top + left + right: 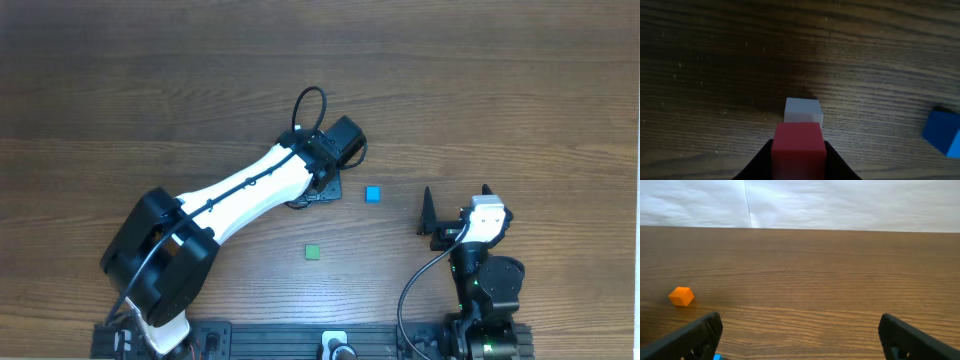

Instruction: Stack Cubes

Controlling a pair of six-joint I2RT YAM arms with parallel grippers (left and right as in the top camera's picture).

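Left tool (798, 144) clamped red cube (798, 156), near grey cube (803, 110) on counter (715, 60). Right tool (802, 337) spread wide, well apart from grey cube.

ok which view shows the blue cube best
The top view: the blue cube lies whole and unobstructed there. The left wrist view shows it larger but cut off by the picture's edge. The right wrist view catches just a blue sliver at its bottom edge.
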